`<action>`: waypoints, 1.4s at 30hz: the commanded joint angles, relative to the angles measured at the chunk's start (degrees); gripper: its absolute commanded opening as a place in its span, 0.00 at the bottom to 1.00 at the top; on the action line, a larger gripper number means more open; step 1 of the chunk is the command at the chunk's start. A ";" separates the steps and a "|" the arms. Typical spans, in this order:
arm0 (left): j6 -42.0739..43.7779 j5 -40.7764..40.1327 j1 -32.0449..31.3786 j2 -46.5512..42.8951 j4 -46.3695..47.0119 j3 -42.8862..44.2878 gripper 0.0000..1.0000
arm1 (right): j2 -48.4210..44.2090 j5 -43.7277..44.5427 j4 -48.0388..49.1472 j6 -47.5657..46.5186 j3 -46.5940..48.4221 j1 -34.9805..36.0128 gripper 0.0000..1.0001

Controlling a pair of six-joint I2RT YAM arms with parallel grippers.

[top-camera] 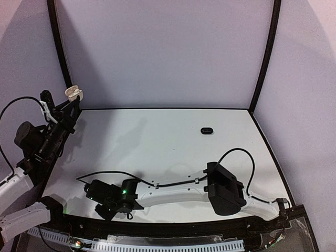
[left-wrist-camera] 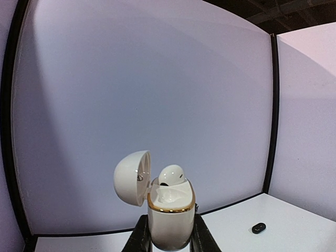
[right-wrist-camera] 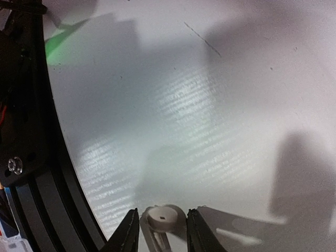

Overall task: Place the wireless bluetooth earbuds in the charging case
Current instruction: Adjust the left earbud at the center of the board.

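left jaws clamped on the case (left-wrist-camera: 169, 223), held upright, high over the far-left corner of the table (top-camera: 157, 136), lid (left-wrist-camera: 132, 177) swung open to the left. one white bud (left-wrist-camera: 172, 174) sits at the far side of the case mouth, tilted, maybe not fully down. near side looks empty

right jaws closed around the second bud (right-wrist-camera: 164, 216), with its round head between the tips and the stem seemingly running back toward the wrist. they're low by the table's near-left edge. can't tell if the bud is off the surface

step as I read it: carry that bud to the empty well. notes:
- tiny rounded part, thin grip, so move slow with no wrist snaps or it squirts out
- come in from the side away from the lid so nothing knocks it shut
- stem probably has to enter first. as held it faces the wrist, so expect to sort orientation before the approach
- stay off the seated bud
- tilting the case mouth toward the right arm should ease alignment
- let go only once the bud is in the well

small black oval (top-camera: 207, 130) lies far right on the table, well apart from both arms. bud or case, can't tell
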 commanded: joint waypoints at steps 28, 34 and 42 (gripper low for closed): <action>-0.69 2.58 -0.31 1.17 1.25 -0.51 0.01 | -30.76 9.54 1.12 28.15 -44.52 -12.54 0.05; -1.02 2.18 -0.32 1.79 1.94 -0.79 0.01 | -20.38 7.78 0.72 17.23 -26.66 -8.11 0.34; -0.68 1.96 -0.31 1.56 1.55 -0.98 0.01 | -5.46 2.34 -6.47 15.79 -2.24 -5.57 0.63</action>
